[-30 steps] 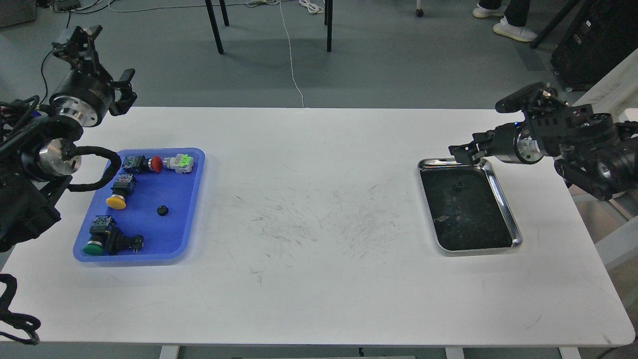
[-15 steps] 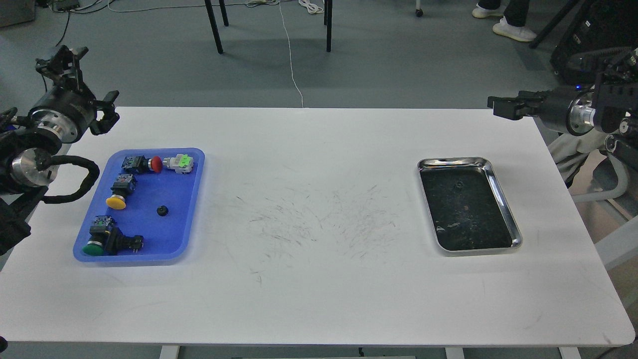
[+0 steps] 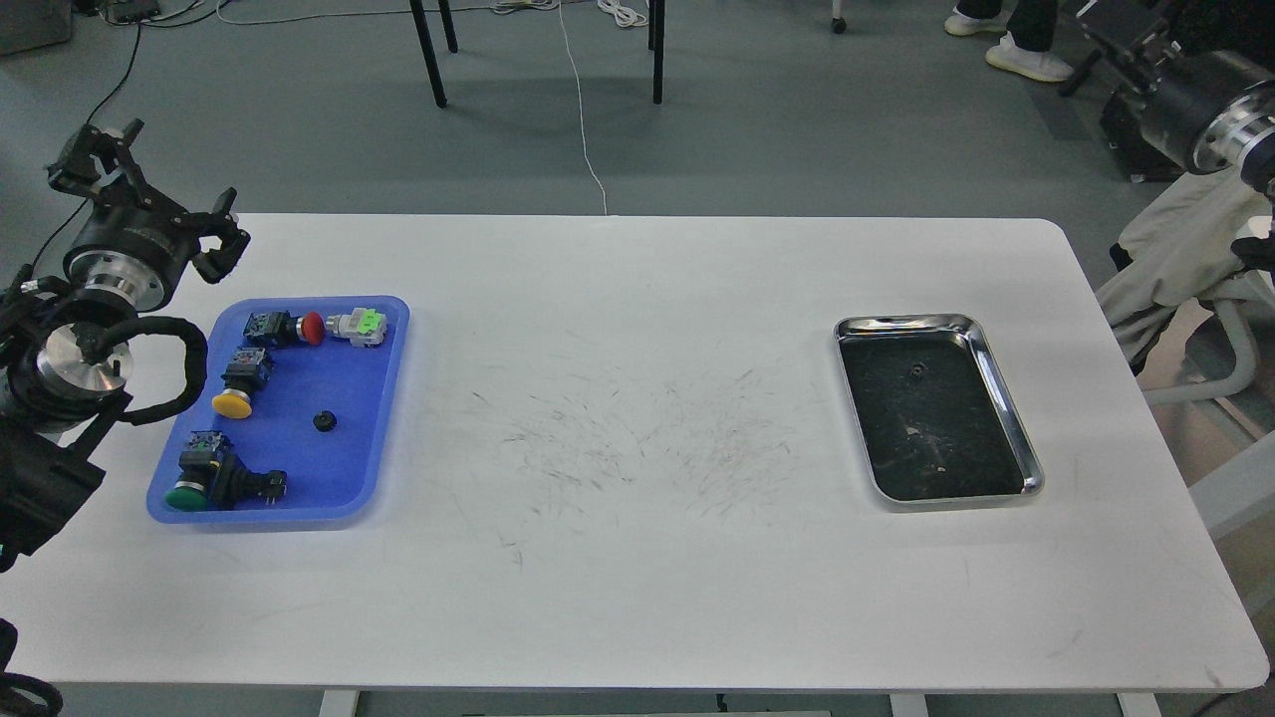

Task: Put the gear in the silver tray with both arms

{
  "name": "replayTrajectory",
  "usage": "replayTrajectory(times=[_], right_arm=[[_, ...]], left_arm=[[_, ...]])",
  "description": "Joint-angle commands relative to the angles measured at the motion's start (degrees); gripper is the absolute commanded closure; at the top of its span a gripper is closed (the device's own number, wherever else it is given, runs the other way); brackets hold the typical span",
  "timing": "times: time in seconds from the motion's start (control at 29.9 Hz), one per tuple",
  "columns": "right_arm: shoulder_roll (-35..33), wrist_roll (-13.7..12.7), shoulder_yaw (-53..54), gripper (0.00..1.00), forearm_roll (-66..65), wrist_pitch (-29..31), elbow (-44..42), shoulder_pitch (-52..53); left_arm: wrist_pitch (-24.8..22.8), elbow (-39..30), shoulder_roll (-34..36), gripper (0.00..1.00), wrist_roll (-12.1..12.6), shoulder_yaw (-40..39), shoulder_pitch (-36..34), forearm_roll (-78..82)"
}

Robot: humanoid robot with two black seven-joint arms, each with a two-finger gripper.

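You are looking down on a grey floor (image 3: pixel 797 119) that fills the far side of the room, crossed by a thin white cable (image 3: pixel 581 110) and the dark legs of a stand (image 3: pixel 428 50); a pair of white shoes (image 3: pixel 1006 45) stands at the top right. In front of it lies the long white table (image 3: pixel 637 558), its middle marked with fine dark scuffs. On your left side of the table sits the blue tray (image 3: pixel 374 428), holding several push-button switches with red, yellow and green caps, and a small black gear (image 3: pixel 323 421) lying loose near the tray's middle. Well apart, toward the right end of the table, sits the silver tray (image 3: pixel 1011 408), its dark bottom scratched, with a small dark gear (image 3: pixel 913 374) resting in its far half. Your left gripper (image 3: pixel 149 189) hangs over the table's far left corner, just beyond the blue tray, its fingers spread wide and holding nothing. Your right gripper (image 3: pixel 1121 25) is raised at the top right corner, away from the table, and you cannot tell how its fingers stand.
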Motion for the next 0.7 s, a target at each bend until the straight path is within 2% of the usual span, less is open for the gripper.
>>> replayTrajectory(times=[0.0,0.13,0.3,0.4,0.43,0.57,0.67], right_arm=[[-0.62,0.00,4.94,0.08,9.67,-0.12,-0.31,-2.51],[-0.62,0.09,10.12,0.07,14.87,-1.17,-0.13,-5.58],[-0.45,0.18,16.28,0.06,15.05,-3.64,0.66,-9.37],[-0.53,0.18,17.43,0.06,15.05,-3.73,1.62,-10.51],[-0.53,0.18,17.52,0.06,15.05,-3.64,1.63,-10.78],[-0.10,0.18,17.60,0.06,15.05,-3.64,1.63,-11.48],[0.17,0.27,17.61,0.06,15.14,-3.73,1.98,-11.57]], left_arm=[[0.21,-0.34,-0.54,0.02,0.63,-1.28,0.93,-0.27],[1.35,-2.10,-0.28,0.02,2.30,-1.64,2.42,-0.10],[1.17,-3.86,1.04,0.02,3.88,-1.37,5.94,0.08],[0.12,-5.53,3.24,0.02,7.66,-1.28,5.94,0.34],[0.12,-6.23,3.50,0.03,8.02,-1.28,5.94,0.43],[0.82,-7.28,2.89,0.03,6.62,-2.86,5.85,-0.36],[2.57,-8.69,1.75,0.05,2.67,-8.29,7.69,-1.68]])
